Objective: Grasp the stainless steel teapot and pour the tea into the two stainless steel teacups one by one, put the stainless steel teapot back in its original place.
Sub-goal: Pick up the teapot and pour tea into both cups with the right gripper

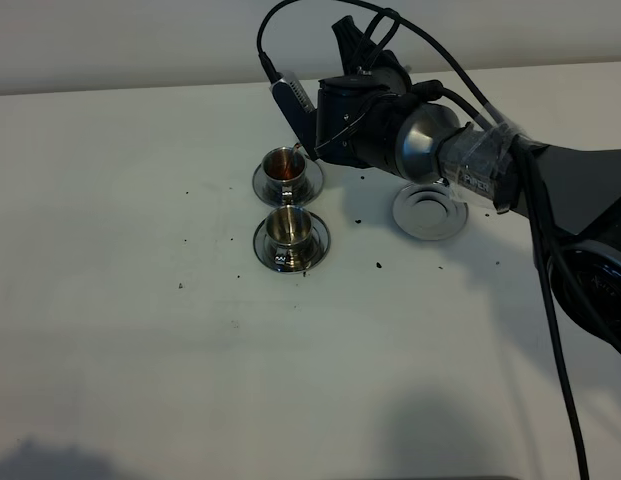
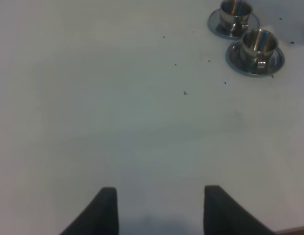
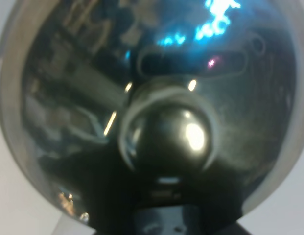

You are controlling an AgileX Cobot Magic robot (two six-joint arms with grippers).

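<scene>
The stainless steel teapot (image 1: 427, 143) hangs tipped over above the table, with my right gripper (image 1: 362, 130) shut on it. Its thin spout reaches down to the far teacup (image 1: 286, 165), which holds brown tea. The near teacup (image 1: 288, 228) stands just in front on its own saucer. The original place, a bare round saucer (image 1: 430, 211), lies under the teapot to the right. The teapot's lid and knob (image 3: 166, 132) fill the right wrist view and hide the fingers. My left gripper (image 2: 160, 210) is open over bare table, far from both teacups (image 2: 259, 43) (image 2: 235, 11).
Small dark specks are scattered over the white table (image 1: 140, 300) around the cups. The right arm and its cables (image 1: 550, 200) stretch in from the right edge.
</scene>
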